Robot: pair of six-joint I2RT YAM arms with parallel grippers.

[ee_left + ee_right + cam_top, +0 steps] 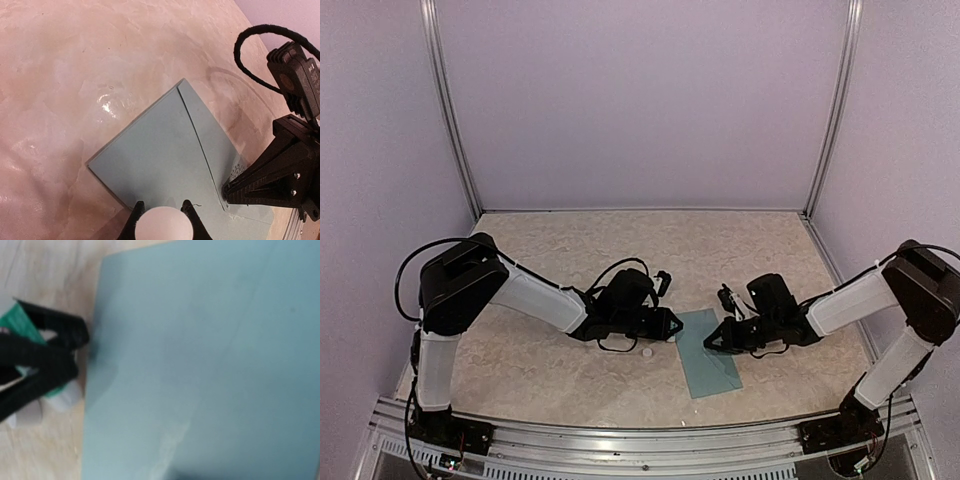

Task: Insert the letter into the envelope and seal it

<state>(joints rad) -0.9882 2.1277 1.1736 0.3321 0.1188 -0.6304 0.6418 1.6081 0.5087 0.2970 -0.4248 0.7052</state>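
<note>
Left of centre on the beige marbled counter (550, 250), the left tool (670, 327) is clamped on a small white-and-green glue stick (165, 227). A small white round cap (647, 352) lies just below it. The muted teal rectangular paper envelope (708, 358) lies flat at lower centre of the overhead frame. The right tool (712, 342), pressed together, rests its tip on the envelope.
</note>
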